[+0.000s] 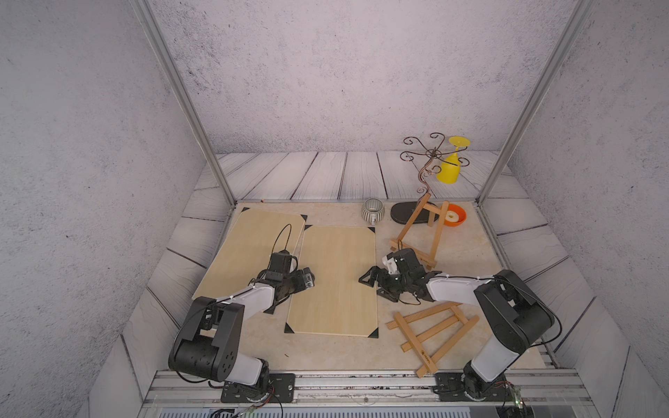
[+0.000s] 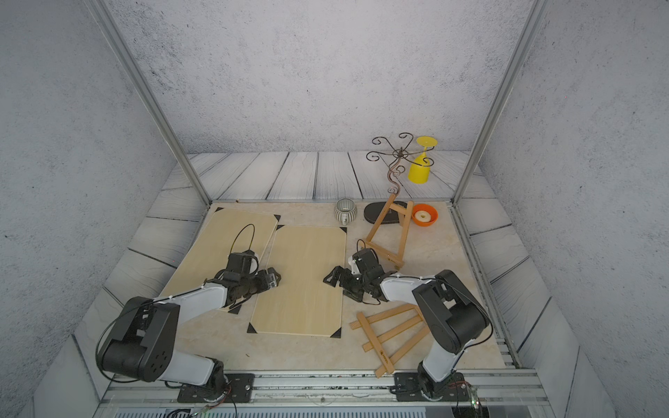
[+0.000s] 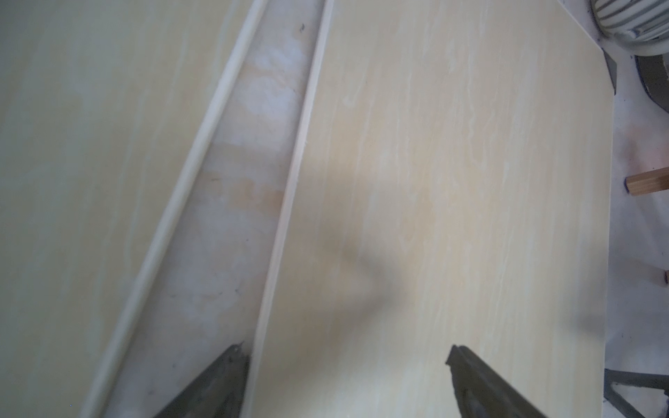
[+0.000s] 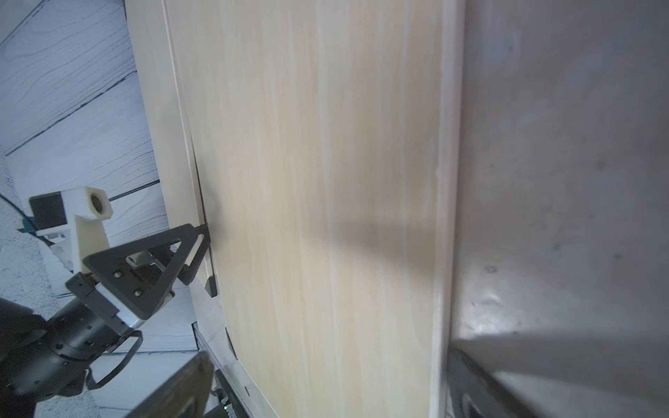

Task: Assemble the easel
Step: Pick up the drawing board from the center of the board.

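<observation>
easel [image 1: 438, 231] whole only in top views

Dark stamp [image 1: 426, 360] on flat-lying easel leg [image 1: 414, 342] (too small to read); nothing legible

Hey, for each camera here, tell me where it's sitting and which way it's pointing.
Top views: side by side, high behind the arms, looking down across the table; left arm and right arm appear in both top views.
Left wrist: low over the middle board, facing the striped mug at the back; tips of the open left tool show.
Right wrist: low at that board's edge, facing across it; tips of the open right tool and the left tool show.
Shared: both wrist views see the middle board.
</observation>
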{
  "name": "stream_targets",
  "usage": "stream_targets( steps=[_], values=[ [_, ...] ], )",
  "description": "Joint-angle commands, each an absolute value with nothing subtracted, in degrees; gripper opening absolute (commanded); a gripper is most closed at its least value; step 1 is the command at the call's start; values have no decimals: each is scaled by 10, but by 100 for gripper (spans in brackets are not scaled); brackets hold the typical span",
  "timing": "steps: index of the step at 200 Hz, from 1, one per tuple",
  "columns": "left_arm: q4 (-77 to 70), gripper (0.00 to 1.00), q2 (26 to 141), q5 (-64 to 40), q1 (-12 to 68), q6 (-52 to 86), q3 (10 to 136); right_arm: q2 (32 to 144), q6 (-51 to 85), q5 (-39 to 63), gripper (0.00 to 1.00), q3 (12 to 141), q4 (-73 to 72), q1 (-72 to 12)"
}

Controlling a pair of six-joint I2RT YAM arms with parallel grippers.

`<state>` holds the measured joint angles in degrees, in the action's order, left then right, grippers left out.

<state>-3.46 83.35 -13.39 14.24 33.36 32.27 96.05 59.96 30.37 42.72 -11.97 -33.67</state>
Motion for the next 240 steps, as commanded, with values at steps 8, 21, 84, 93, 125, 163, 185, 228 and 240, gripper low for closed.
stream_targets(
  steps=[8,21,84,93,125,163,185,228,240],
  values=[
    [49,89,847,-264,164,382,280,935,667,446,99,414,-247,-367],
    [54,89,840,-264,165,381,279,922,674,448,99,407,-253,-368],
    [66,89,817,-262,164,381,264,866,706,460,99,376,-297,-368],
    [64,89,815,-260,164,383,260,860,694,456,99,376,-276,-368],
    [62,89,807,-262,164,386,252,858,662,433,99,388,-210,-368],
    [68,89,789,-272,164,388,248,847,717,453,99,388,-292,-369],
    [78,89,778,-267,164,387,244,823,731,454,99,389,-292,-368],
    [81,89,776,-257,165,387,242,816,718,449,99,394,-254,-369],
    [81,89,774,-254,164,388,242,812,709,446,99,400,-232,-368]
  ],
)
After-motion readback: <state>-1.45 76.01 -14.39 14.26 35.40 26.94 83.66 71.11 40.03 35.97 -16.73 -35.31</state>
